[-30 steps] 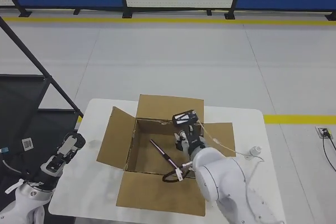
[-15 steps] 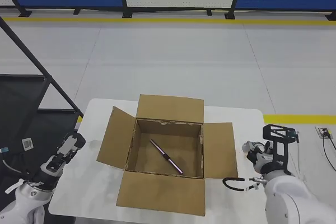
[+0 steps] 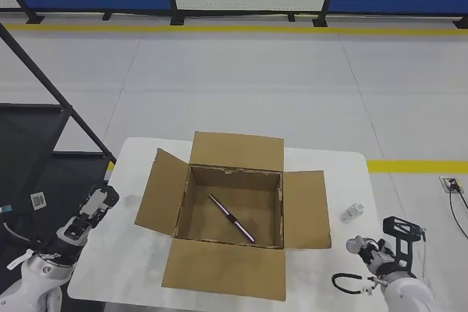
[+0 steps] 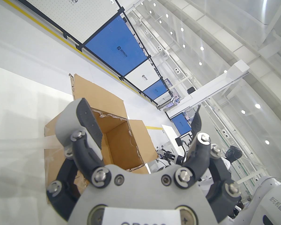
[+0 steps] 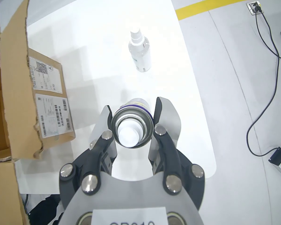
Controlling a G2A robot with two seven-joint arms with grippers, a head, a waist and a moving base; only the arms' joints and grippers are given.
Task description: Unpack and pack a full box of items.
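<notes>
A pale grey floor crossed by a yellow line (image 3: 425, 165) lies behind a white table (image 3: 132, 253). At the table's left edge the left gripper (image 3: 103, 197) hangs over the tabletop short of the box, its jaws spread wide with nothing between them; in its own wrist view the fingers (image 4: 89, 118) stand well apart in front of the box's side. The cardboard box (image 3: 222, 269) sits in the middle of the table with all four flaps folded outward. A pinkish-purple pen (image 3: 232, 218) lies slantwise on the box's floor. Just right of the right-hand flap a small clear spray bottle (image 3: 352, 211) stands upright on the table. Nearer the table's front right corner, the right gripper (image 5: 133, 105) is clamped on a metal can (image 5: 133, 127) with a white cap, one finger on each side of its body. The can is tilted above the tabletop, near the bottle and apart from it; whether it touches the table cannot be told. On the floor to the right runs a black cable (image 5: 269, 54).
</notes>
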